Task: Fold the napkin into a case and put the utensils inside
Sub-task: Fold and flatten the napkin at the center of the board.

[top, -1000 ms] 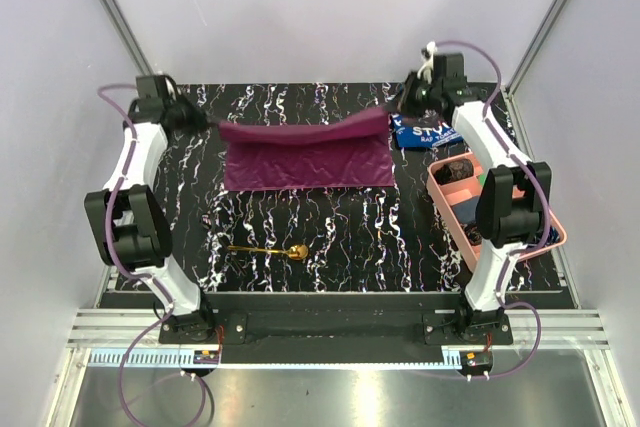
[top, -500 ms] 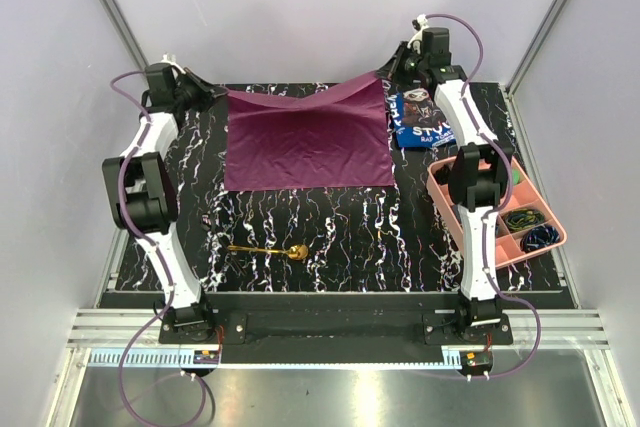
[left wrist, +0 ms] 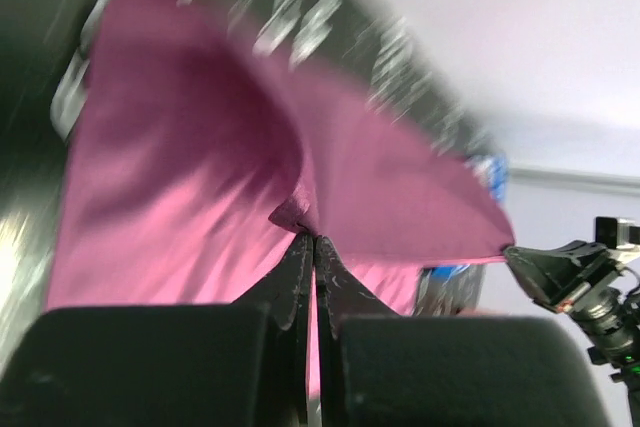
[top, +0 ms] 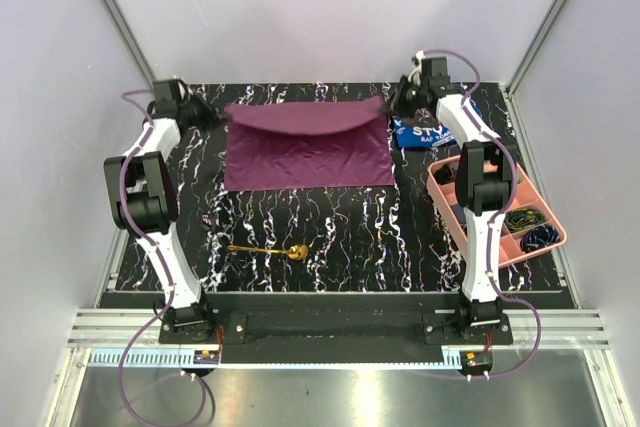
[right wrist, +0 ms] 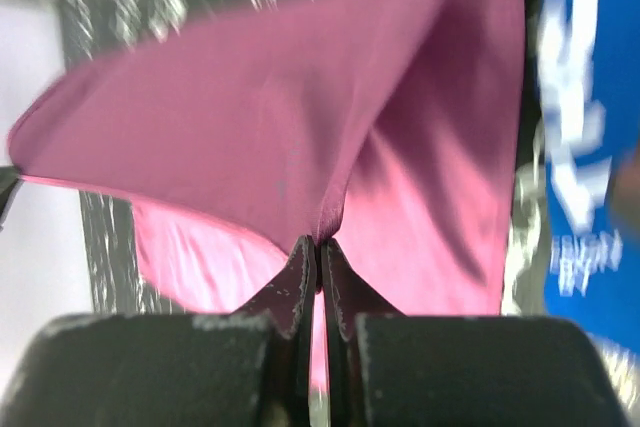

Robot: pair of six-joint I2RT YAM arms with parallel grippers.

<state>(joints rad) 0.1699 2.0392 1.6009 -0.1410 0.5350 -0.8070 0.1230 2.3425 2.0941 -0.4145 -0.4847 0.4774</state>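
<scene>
Two grippers, one napkin.
Left gripper (top: 219,117): jaws pinched tight on the napkin's (top: 306,152) far-left corner.
Right gripper (top: 390,106): jaws pinched tight on the far-right corner.
Napkin: far edge raised and sagging between the two grips, running left to right. The cloth runs from both sets of jaws toward the arm bases, near edge flat on the table (top: 350,227).
Spoon (top: 268,249): apart from the cloth, nearer the bases, handle lying left-right, closer to the left arm.
Judged: the fold carries far edge toward near.
</scene>
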